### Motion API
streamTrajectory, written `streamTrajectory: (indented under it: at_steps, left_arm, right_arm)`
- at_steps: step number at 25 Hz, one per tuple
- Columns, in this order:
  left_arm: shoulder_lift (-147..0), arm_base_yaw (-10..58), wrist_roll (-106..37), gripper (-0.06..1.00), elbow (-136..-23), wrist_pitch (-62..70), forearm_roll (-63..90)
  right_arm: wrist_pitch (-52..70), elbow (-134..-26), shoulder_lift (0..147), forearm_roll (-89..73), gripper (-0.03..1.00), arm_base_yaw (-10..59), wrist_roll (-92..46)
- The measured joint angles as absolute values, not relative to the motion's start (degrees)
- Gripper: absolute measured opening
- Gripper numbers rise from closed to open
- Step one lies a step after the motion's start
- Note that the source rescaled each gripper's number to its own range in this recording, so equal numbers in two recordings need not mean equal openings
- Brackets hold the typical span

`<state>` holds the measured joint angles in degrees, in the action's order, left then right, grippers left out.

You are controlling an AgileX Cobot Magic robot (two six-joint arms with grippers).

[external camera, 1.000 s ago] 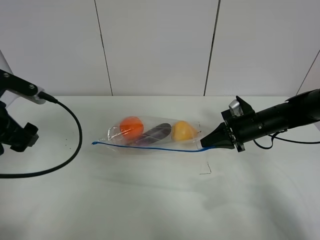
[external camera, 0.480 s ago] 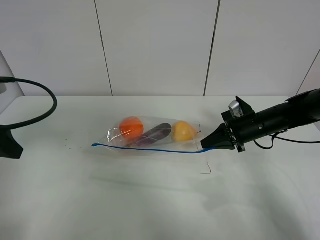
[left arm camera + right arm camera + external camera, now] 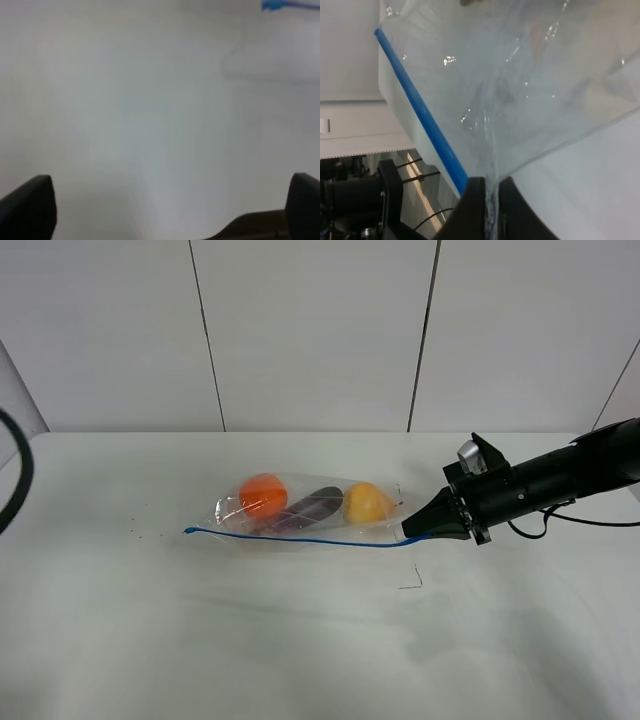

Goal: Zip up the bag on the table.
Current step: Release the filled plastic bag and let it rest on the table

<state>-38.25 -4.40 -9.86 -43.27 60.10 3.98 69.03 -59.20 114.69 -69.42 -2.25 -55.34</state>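
Observation:
The clear bag (image 3: 300,512) lies on the white table (image 3: 300,640) with an orange fruit (image 3: 263,492), a purple item (image 3: 310,506) and a yellow fruit (image 3: 366,502) inside. Its blue zip strip (image 3: 300,538) runs along the near edge. My right gripper (image 3: 408,528) is shut on the bag's right end; the right wrist view shows the fingers (image 3: 475,205) pinching the plastic (image 3: 520,90) beside the strip (image 3: 420,105). My left gripper (image 3: 165,207) is open over bare table, out of the exterior view; only the strip's tip (image 3: 280,5) shows in its view.
A black cable (image 3: 15,480) curves at the left edge. A small dark mark (image 3: 410,580) is on the table in front of the bag's right end. White wall panels stand behind the table.
The left arm has drawn back to the left and left the exterior view; only its cable remains there. The bag and the right gripper have stayed in place.

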Motion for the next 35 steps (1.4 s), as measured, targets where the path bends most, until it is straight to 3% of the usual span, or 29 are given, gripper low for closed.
streamTrajectory:
  at_steps: [9, 17, 35]
  left_arm:
    - [-19.2, -4.4, -8.4, 0.99, -31.5, 60.6, 3.9]
    - [-5.8, -4.4, -8.0, 0.99, -28.7, 60.7, 3.9]
    - [0.1, -4.4, -7.7, 0.99, -28.6, 60.8, 3.9]
  right_arm:
    - [69.0, -59.2, 114.7, -69.2, 0.0, -2.2, -55.4]
    - [69.0, -59.2, 114.7, -69.0, 0.0, -2.2, -55.4]
    - [69.0, -59.2, 114.7, -68.9, 0.0, -2.2, -55.5]
